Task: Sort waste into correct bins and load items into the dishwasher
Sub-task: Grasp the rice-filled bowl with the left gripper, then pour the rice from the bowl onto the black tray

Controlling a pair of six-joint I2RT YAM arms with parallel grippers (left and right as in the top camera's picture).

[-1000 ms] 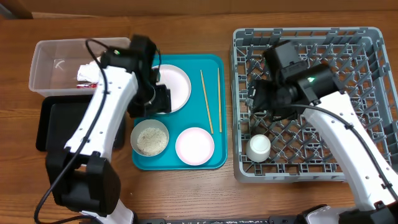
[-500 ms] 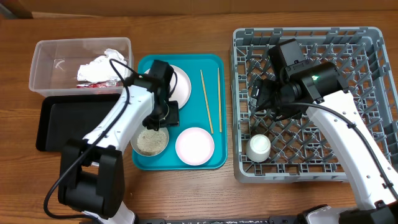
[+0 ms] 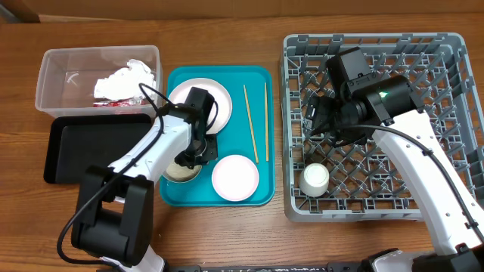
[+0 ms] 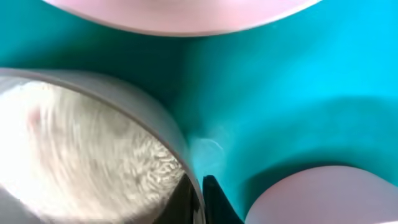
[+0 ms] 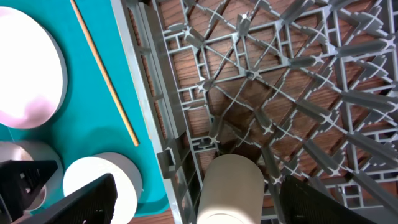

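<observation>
My left gripper (image 3: 190, 156) is shut on the right rim of the white bowl holding rice (image 3: 177, 173) on the teal tray. In the left wrist view the fingertips (image 4: 214, 202) pinch that rim, with the rice (image 4: 74, 155) to their left. The white plate (image 3: 178, 94) lies just behind and the empty bowl (image 3: 235, 177) to the right. Two chopsticks (image 3: 250, 122) rest on the tray's right side. My right gripper (image 3: 321, 121) hangs open over the grey dishwasher rack (image 3: 439, 91), above the cup (image 5: 233, 186) lying in the rack's front left corner.
The clear tub (image 3: 57, 83) at the back left holds the crumpled napkin (image 3: 125, 75) and the red-and-white wrapper (image 3: 113, 100). The black tray (image 3: 83, 151) lies in front of it. The teal tray (image 3: 261, 193) sits between the bins and the rack.
My left gripper has come forward from over the plate down to the rice bowl and closed on its rim. The right arm shifted slightly earlier and now holds still.
</observation>
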